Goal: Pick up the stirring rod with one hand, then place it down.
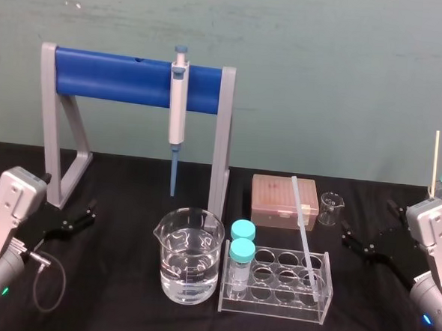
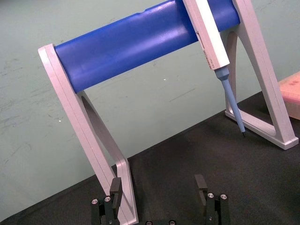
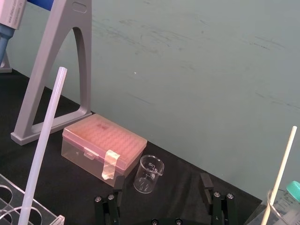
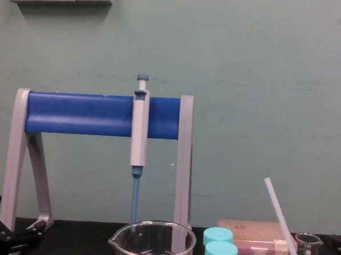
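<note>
Low in the middle of the head view, a clear rack stands on the black surface, and the rod leans in it: its lower end sits in a hole toward the rack's right side, and its upper end tilts up and to the left, above the rack's rim. Nothing grips the rod. Two teal-capped vials stand in the rack's left end, and a beaker of clear liquid is just beside the rack to the left. Behind the rack lie a pink box and, to its right, a small beaker. A pipette hangs from the blue bar of a grey stand in the upper left of the frame. The left end effector rests low at the left edge, near the stand's foot, with its fingers spread wide and holding nothing. The right end effector sits at the right edge, well apart from the rod, likewise spread wide and empty, its fingers pointing toward the small beaker. A thin pale stick stands upright at the far right.
</note>
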You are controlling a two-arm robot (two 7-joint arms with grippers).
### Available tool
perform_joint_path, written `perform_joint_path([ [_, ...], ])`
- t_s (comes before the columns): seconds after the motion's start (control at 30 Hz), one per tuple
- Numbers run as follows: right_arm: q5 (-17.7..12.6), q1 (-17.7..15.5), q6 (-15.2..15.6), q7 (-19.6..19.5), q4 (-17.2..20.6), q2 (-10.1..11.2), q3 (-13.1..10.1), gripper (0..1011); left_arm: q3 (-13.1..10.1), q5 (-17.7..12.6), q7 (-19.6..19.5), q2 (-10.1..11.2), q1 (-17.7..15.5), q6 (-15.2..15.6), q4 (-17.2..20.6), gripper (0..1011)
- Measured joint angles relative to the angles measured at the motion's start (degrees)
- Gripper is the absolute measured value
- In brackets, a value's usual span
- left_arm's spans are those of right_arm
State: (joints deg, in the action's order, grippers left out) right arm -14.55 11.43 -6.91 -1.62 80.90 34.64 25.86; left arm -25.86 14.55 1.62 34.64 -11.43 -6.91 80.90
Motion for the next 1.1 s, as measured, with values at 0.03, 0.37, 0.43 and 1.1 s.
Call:
perform_joint_path([
  [0.03,0.0,0.0,0.0,0.0,0.0,0.0,0.0,1000,0.0,0.0,0.0,0.0,0.0,0.0,0.0,1000],
  [0.37,0.0,0.0,0.0,0.0,0.0,0.0,0.0,1000,0.0,0.0,0.0,0.0,0.0,0.0,0.0,1000],
  [0.43,0.0,0.0,0.0,0.0,0.0,0.0,0.0,1000,0.0,0.0,0.0,0.0,0.0,0.0,0.0,1000],
  [1.1,0.0,0.0,0.0,0.0,0.0,0.0,0.0,1000,0.0,0.0,0.0,0.0,0.0,0.0,0.0,1000],
])
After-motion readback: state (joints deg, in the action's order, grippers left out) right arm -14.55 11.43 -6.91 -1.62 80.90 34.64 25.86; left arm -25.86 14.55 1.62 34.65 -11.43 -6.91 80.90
